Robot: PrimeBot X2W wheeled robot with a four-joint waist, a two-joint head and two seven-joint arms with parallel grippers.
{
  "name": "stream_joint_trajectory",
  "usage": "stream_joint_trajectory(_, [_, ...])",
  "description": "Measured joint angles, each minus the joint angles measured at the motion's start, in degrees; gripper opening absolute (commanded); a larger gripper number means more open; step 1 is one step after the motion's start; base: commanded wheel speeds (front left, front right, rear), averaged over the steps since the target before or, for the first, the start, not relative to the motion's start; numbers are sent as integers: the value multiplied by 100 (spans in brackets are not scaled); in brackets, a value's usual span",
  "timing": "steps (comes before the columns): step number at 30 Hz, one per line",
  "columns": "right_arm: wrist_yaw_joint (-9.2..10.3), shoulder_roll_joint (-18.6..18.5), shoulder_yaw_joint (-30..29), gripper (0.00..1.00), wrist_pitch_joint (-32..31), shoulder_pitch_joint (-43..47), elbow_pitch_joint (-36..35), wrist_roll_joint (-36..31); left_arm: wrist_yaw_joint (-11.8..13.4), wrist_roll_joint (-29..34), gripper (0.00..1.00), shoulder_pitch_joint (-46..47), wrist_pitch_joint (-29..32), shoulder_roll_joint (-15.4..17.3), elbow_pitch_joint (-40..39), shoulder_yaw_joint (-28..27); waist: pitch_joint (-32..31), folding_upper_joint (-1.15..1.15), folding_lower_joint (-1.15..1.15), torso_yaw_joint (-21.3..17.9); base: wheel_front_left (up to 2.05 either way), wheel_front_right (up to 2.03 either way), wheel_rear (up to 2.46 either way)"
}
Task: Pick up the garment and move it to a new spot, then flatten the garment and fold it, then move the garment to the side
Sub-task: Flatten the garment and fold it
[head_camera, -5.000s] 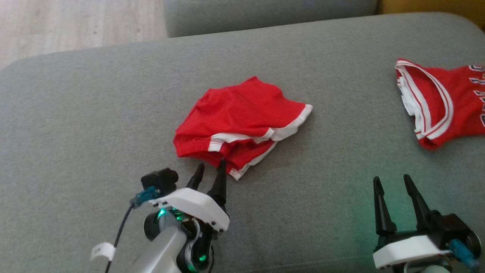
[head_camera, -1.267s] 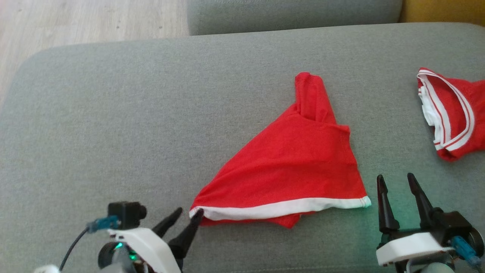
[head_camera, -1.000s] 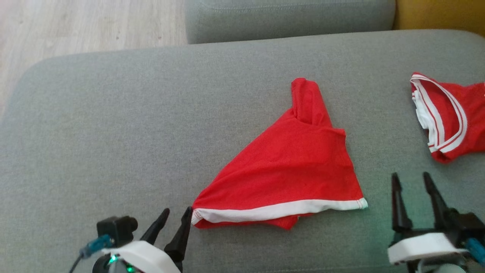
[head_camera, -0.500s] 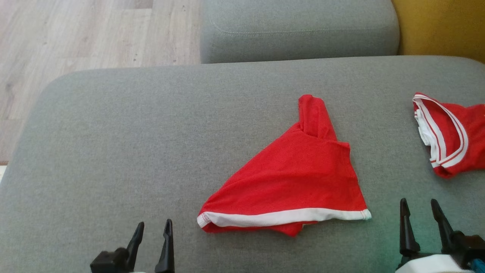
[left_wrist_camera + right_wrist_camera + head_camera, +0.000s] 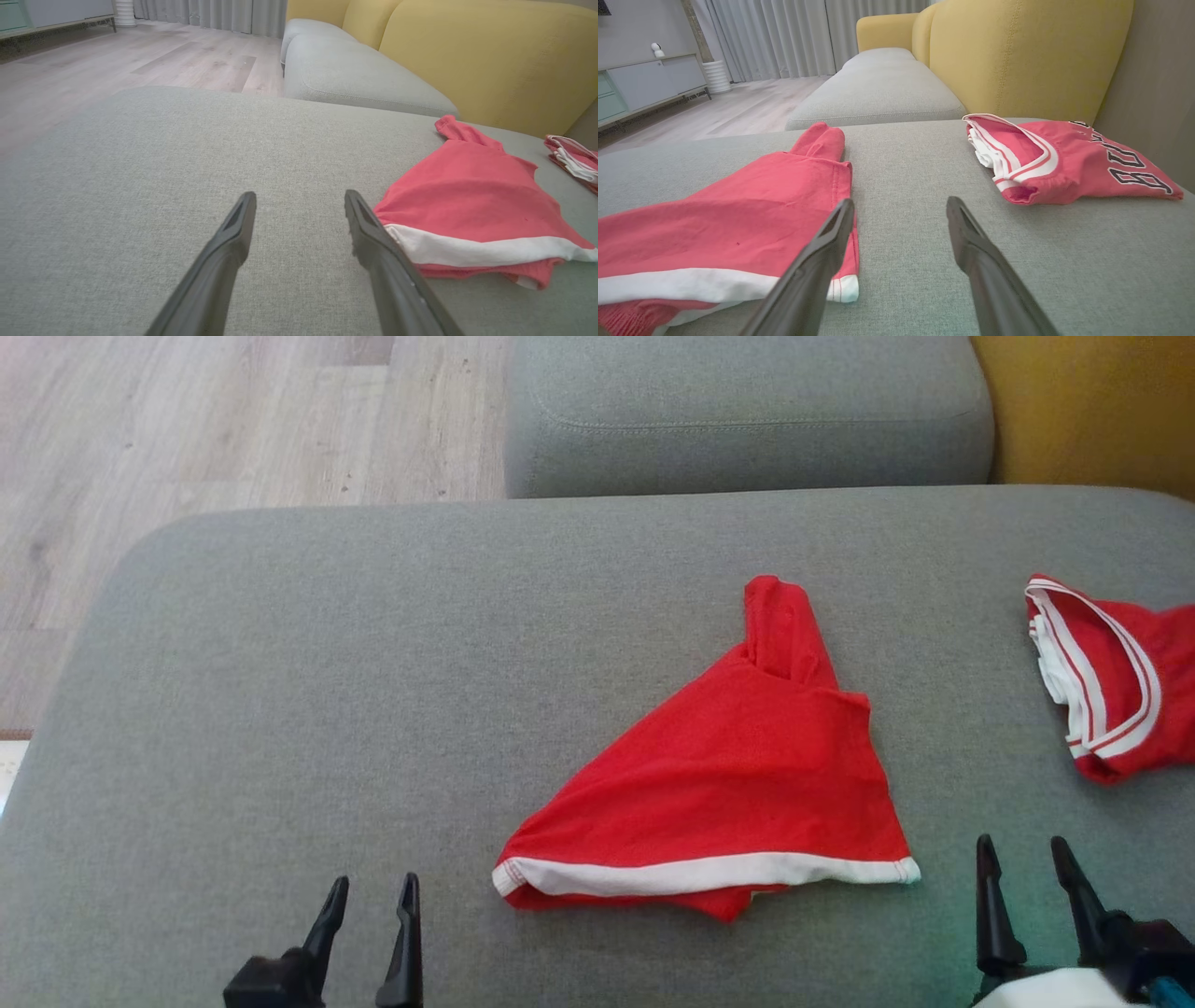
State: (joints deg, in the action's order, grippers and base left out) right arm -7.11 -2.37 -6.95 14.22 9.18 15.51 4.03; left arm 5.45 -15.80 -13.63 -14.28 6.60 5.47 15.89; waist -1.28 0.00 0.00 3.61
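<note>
**Left gripper backed off the hem corner**

You pulled the left gripper clear of the red cloth garment with the white hem band, jaws apart and empty. The right gripper was spread too. The garment lay on the near half of the grey fabric sofa cushion, right of its middle, with its far end bunched, so flattening probably remained.

red garments: 2 | grey cushions: 2 | end effectors: 2 | yellow backrests: perhaps 2
</note>
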Motion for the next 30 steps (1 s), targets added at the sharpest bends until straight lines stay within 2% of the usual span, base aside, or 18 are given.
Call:
stream_joint_trajectory(9, [0,0,85,100,0,-2,9,0,-208,375,100,-28,0,-176,40,-230,-8,0,0,7,0,0,0])
stream_joint_trajectory(13, [0,0,263,100,-107,-24,126,110,-244,123,100,-29,40,-257,396,-196,14,0,0,-20,0,0,0])
stream_joint_trajectory(16, [0,0,413,100,-764,-59,172,276,-235,-489,100,-7,550,-301,449,-110,58,0,0,-37,0,0,0])
stream_joint_trajectory(22, [0,1,499,100,-2269,-337,-124,322,-75,-1169,100,336,1564,-322,168,191,244,0,0,-28,0,0,0])
stream_joint_trajectory(26, [0,0,492,100,-2910,-507,-241,236,52,-1281,100,548,1944,-325,49,258,426,0,0,-9,0,0,0])
stream_joint_trajectory(30, [0,0,493,100,-3155,-509,-250,196,67,-1397,100,569,2161,-326,26,379,567,0,0,28,0,0,0])
